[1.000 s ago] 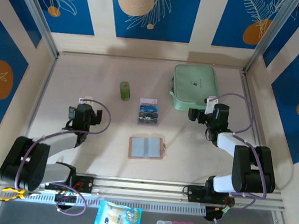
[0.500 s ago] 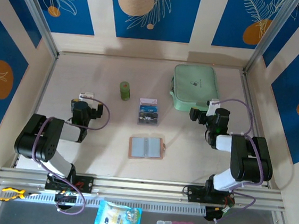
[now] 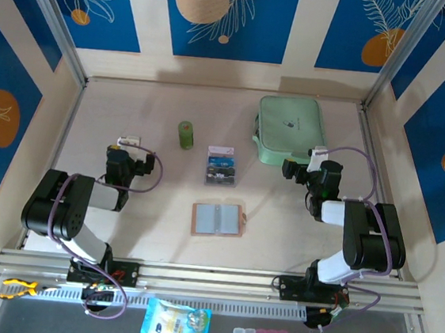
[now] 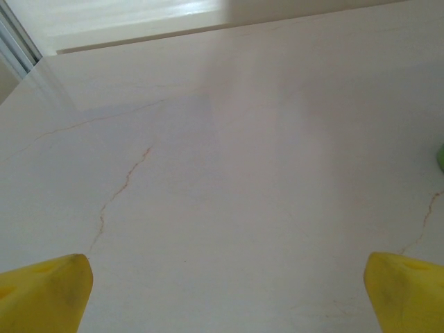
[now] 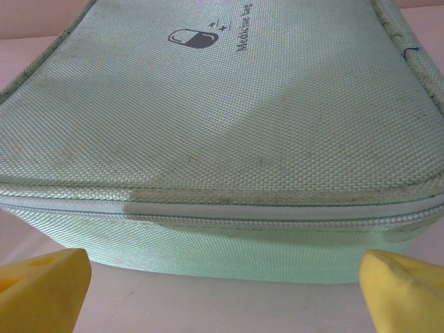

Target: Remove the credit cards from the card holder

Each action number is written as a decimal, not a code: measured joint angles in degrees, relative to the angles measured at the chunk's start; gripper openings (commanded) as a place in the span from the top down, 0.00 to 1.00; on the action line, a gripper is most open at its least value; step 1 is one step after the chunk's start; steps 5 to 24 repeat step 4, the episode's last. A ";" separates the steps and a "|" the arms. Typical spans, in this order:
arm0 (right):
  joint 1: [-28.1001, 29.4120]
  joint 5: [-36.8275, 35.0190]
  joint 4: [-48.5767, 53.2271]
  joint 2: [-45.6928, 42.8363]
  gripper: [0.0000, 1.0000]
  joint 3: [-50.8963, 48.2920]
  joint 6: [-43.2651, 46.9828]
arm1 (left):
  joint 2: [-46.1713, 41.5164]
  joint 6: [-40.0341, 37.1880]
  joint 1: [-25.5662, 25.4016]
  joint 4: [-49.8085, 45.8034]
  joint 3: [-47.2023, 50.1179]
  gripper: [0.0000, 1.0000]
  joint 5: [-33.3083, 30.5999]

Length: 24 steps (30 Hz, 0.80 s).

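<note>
The flat pinkish-tan folding card holder [image 3: 218, 219] lies unfolded, the thin blue-and-grey credit cards [image 3: 221, 169] just beyond it, and the left gripper [image 3: 127, 144] and right gripper [image 3: 295, 169] gape empty, well to either side of it.

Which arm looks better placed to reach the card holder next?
Right, by a little, I'd judge. Both hands are open and empty, but seen from above the right hand sits somewhat nearer the holder than the left hand. It faces the green pouch, so it would have to turn first.
</note>
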State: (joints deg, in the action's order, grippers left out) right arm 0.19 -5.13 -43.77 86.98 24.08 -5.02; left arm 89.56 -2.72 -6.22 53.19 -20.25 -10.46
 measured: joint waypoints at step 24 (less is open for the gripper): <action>0.00 0.17 0.00 0.07 0.01 0.00 0.00 | 0.00 0.00 0.00 0.00 0.00 0.01 0.00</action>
